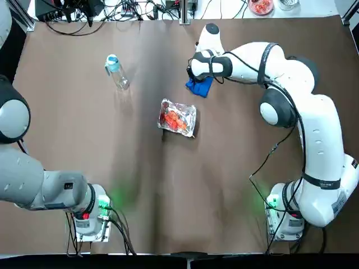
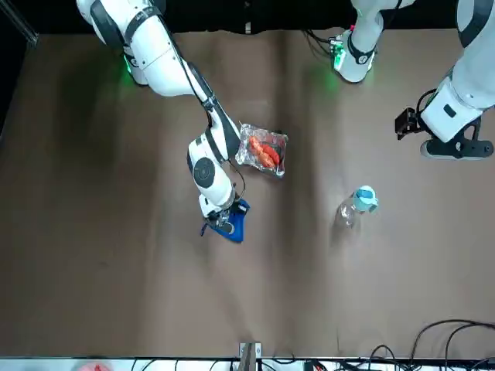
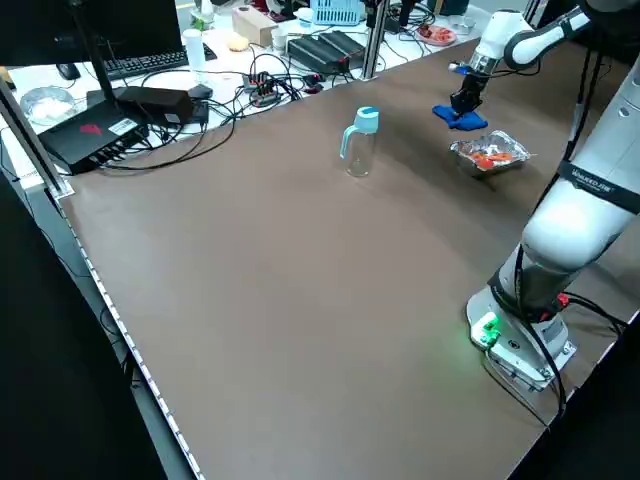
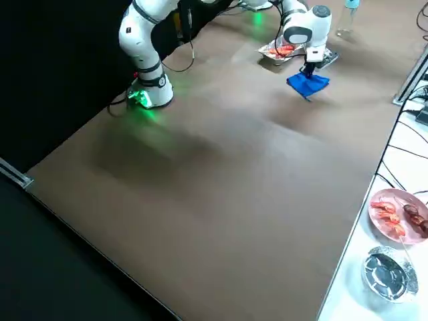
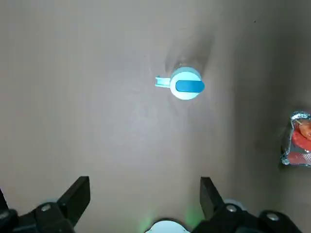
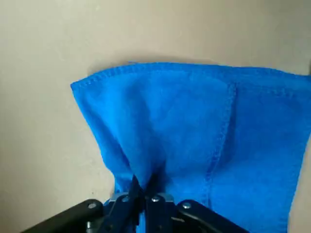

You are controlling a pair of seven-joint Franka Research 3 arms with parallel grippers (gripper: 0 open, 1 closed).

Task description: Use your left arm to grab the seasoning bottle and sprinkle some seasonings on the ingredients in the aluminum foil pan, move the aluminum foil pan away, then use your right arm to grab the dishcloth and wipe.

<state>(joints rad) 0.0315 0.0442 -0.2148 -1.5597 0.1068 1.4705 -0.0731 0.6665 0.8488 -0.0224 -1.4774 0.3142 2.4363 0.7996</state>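
Top view: seasoning bottle upright on table, left of aluminum foil pan holding red-orange food. Front view: left gripper over table, at picture's right side. Left wrist view: its fingers spread, empty. Right wrist view: right gripper pinches blue dishcloth.

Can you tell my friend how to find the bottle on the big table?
On the brown table, find the shiny foil pan of red-orange food. The bottle stands alone, toward the robot's left and farther from its bases. It's clear and slim, with a light-blue cap and handle.
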